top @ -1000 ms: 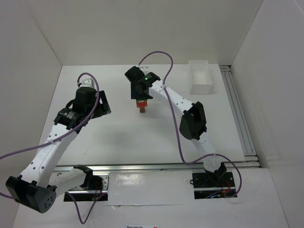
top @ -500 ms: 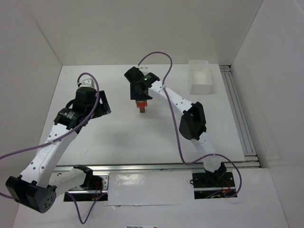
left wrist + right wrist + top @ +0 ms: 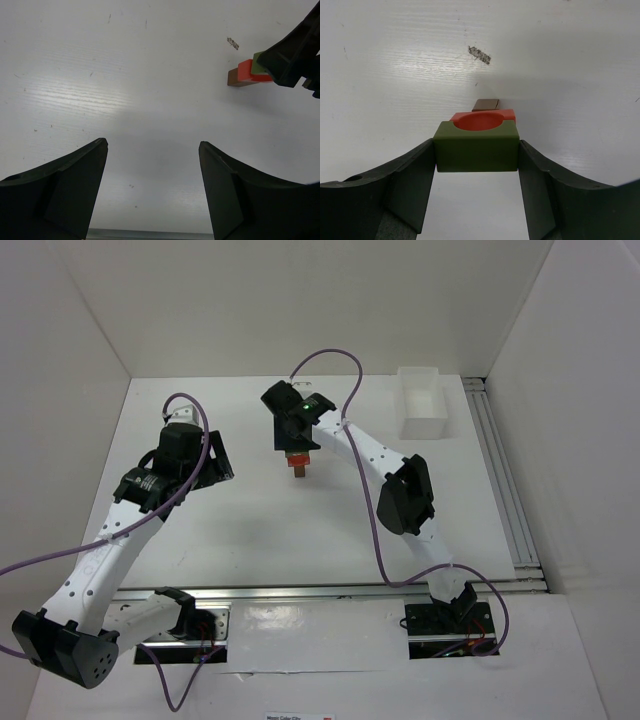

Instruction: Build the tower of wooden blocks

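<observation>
The tower stands mid-table: a brown block point(image 3: 486, 104) at the bottom, a red block point(image 3: 482, 120) on it, and a notched green block point(image 3: 475, 147) against the red one's top. My right gripper point(image 3: 476, 142) is shut on the green block, one finger on each side. In the top view this gripper point(image 3: 293, 445) partly covers the green block, and the red point(image 3: 296, 459) and brown point(image 3: 299, 473) show. The left wrist view shows the stack point(image 3: 245, 72) at upper right. My left gripper point(image 3: 152, 145) is open and empty, left of the tower. No blue block is in view.
A white rectangular bin point(image 3: 422, 405) stands at the back right. A metal rail point(image 3: 500, 480) runs along the table's right edge. White walls enclose the table on three sides. A small scuff mark point(image 3: 479, 54) lies on the table beyond the tower.
</observation>
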Motion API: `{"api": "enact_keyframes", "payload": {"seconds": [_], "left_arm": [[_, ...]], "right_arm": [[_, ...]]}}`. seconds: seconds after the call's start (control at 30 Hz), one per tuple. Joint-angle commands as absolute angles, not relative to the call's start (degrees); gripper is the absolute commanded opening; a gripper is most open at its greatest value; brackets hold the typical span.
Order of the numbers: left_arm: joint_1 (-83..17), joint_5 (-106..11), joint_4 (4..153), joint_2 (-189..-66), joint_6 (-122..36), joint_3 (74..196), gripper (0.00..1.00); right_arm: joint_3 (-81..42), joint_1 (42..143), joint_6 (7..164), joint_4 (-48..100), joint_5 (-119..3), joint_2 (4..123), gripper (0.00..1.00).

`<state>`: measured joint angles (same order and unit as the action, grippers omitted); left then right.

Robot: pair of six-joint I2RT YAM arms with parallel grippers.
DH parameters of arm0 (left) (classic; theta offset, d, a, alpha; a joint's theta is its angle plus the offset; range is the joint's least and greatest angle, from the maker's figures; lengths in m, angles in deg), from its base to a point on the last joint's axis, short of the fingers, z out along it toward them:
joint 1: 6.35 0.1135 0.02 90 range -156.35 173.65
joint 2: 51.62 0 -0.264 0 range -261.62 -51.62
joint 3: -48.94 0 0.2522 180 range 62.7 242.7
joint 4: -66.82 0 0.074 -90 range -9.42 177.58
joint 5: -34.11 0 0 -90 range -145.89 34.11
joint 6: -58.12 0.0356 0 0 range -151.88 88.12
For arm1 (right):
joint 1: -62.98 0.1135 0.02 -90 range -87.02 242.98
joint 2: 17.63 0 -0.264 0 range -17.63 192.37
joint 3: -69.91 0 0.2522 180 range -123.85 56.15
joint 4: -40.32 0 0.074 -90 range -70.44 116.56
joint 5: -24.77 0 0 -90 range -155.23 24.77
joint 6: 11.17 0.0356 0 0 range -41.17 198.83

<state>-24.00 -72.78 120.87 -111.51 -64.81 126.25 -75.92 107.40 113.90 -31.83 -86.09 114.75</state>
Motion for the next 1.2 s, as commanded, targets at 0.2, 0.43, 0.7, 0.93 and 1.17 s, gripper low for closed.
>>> {"api": "enact_keyframes", "payload": {"seconds": [0.2,0.43,0.7,0.93,1.17], "left_arm": [[-23.58,-73.82,120.13,-111.38,-63.44,127.65,0.86],[-23.58,-73.82,120.13,-111.38,-63.44,127.65,0.86],[-23.58,-73.82,120.13,-111.38,-63.44,127.65,0.86],[-23.58,-73.82,120.13,-111.38,-63.44,127.65,0.86],[-23.58,-73.82,120.13,-111.38,-63.44,127.65,0.86]], "right_arm": [[-78.5,107.98,113.72,-33.64,-88.69,115.09,0.58],[-78.5,107.98,113.72,-33.64,-88.17,115.09,0.58],[-77.97,107.98,113.72,-33.64,-88.17,115.09,0.58],[-77.97,107.98,113.72,-33.64,-87.55,115.62,0.58],[-77.97,107.98,113.72,-33.64,-87.55,115.62,0.58]]}}
